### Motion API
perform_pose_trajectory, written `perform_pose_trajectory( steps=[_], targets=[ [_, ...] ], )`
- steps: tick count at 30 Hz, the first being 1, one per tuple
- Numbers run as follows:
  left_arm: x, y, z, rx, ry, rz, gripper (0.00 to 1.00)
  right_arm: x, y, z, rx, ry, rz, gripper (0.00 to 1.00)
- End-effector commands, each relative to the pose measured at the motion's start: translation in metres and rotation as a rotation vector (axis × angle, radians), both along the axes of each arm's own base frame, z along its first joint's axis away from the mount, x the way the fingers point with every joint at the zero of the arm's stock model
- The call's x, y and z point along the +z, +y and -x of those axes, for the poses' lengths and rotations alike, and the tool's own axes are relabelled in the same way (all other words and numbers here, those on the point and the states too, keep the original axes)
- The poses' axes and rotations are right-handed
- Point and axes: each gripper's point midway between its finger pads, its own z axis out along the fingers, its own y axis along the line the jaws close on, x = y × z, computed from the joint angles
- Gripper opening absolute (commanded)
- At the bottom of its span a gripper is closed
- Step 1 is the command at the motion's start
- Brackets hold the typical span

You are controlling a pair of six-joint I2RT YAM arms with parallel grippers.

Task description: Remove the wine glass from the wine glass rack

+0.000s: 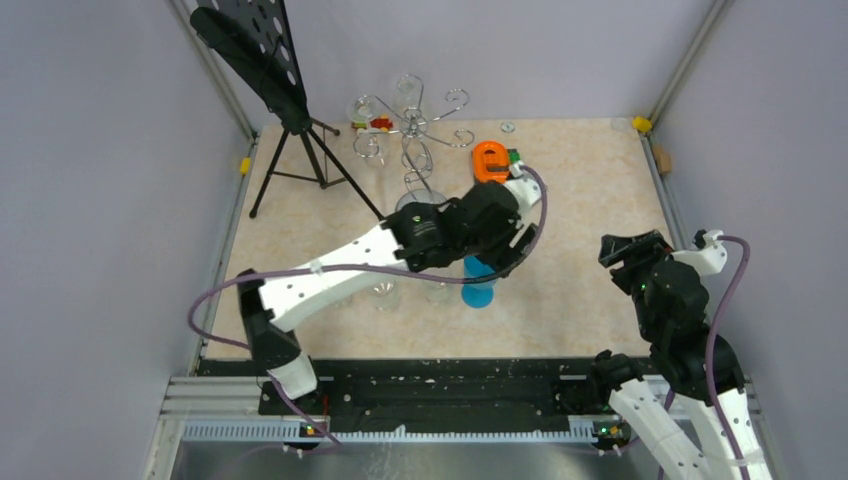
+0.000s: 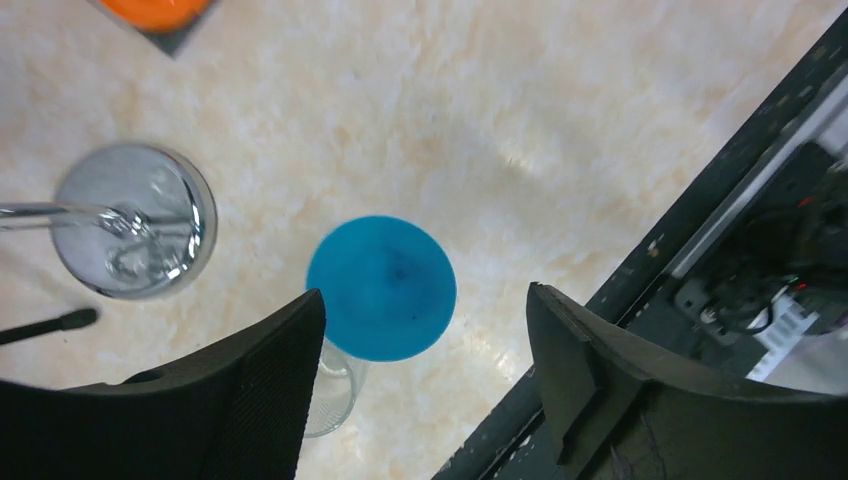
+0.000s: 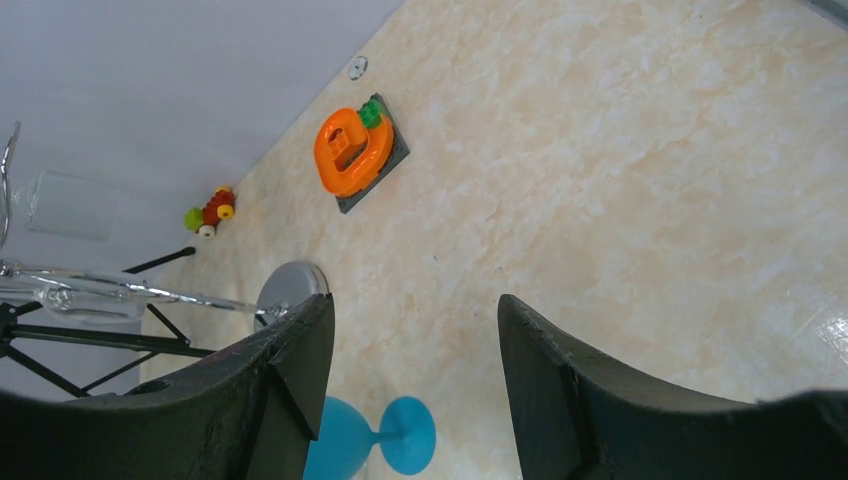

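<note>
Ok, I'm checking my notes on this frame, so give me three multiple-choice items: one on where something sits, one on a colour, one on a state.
1. Where is the orange toy?
A. On the table, right of the wine glass rack
B. Hanging from a hook
C. Between the right jaws

2. What colour is the glass below the left gripper?
A. Red
B. Green
C. Blue

3. How do the jaws of the right gripper stand?
A. Shut on a glass
B. Open, holding nothing
C. Shut, empty

Answers:
1 A: the top view shows it lying on the table beside the rack.
2 C: the left wrist view looks down into a blue bowl.
3 B: the right wrist view shows nothing held between them.
</note>
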Motion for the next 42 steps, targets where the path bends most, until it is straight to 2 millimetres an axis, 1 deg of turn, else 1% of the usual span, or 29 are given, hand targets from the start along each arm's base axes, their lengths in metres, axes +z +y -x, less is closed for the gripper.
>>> perform_pose_trajectory(
  steps=[1, 2, 3, 7, 11, 12, 15, 20, 23, 24, 27, 30, 32, 34, 36, 42],
  targets=[
    [0.094, 0.017, -0.010, 0.051, -0.180, 0.261, 0.78, 0.005, 0.003, -0.002, 0.009, -0.028, -0.021, 0.62],
    [0.102, 0.025, -0.014, 0.079, -0.205, 0.281, 0.82, 0.005, 0.003, -0.002, 0.009, -0.030, -0.024, 0.62],
    [0.110, 0.033, -0.018, 0.110, -0.230, 0.301, 0.83, 0.007, 0.004, -0.003, 0.009, -0.034, -0.029, 0.62],
    [0.141, 0.069, -0.033, 0.238, -0.317, 0.400, 0.85, 0.009, 0.007, -0.008, 0.015, -0.043, -0.039, 0.62],
    [0.163, 0.108, -0.046, 0.364, -0.389, 0.520, 0.85, 0.011, 0.012, -0.015, 0.030, -0.044, -0.045, 0.62],
    [0.171, 0.121, -0.047, 0.396, -0.402, 0.563, 0.85, 0.011, 0.014, -0.016, 0.035, -0.045, -0.047, 0.62],
    [0.175, 0.152, -0.054, 0.502, -0.423, 0.658, 0.85, 0.012, 0.019, -0.021, 0.052, -0.053, -0.058, 0.62],
    [0.165, 0.204, -0.059, 0.675, -0.393, 0.789, 0.85, 0.008, 0.033, -0.030, 0.107, -0.054, -0.082, 0.62],
    [0.160, 0.228, -0.057, 0.750, -0.387, 0.876, 0.85, 0.007, 0.041, -0.033, 0.143, -0.041, -0.090, 0.62],
    [0.156, 0.234, -0.057, 0.772, -0.387, 0.885, 0.85, 0.007, 0.043, -0.034, 0.150, -0.039, -0.092, 0.62],
    [0.148, 0.256, -0.058, 0.858, -0.400, 0.906, 0.85, 0.008, 0.044, -0.034, 0.154, -0.042, -0.096, 0.62],
    [0.132, 0.281, -0.059, 0.981, -0.392, 0.925, 0.83, 0.011, 0.041, -0.031, 0.138, -0.057, -0.114, 0.59],
    [0.120, 0.295, -0.061, 1.045, -0.383, 0.944, 0.80, 0.015, 0.039, -0.029, 0.130, -0.077, -0.126, 0.57],
    [0.114, 0.305, -0.064, 1.079, -0.363, 0.982, 0.76, 0.016, 0.039, -0.027, 0.130, -0.089, -0.134, 0.57],
    [0.112, 0.311, -0.069, 1.097, -0.338, 1.016, 0.74, 0.016, 0.039, -0.026, 0.134, -0.090, -0.137, 0.57],
    [0.112, 0.319, -0.095, 1.091, -0.228, 1.149, 0.72, 0.010, 0.038, -0.024, 0.130, -0.081, -0.141, 0.57]
  ],
)
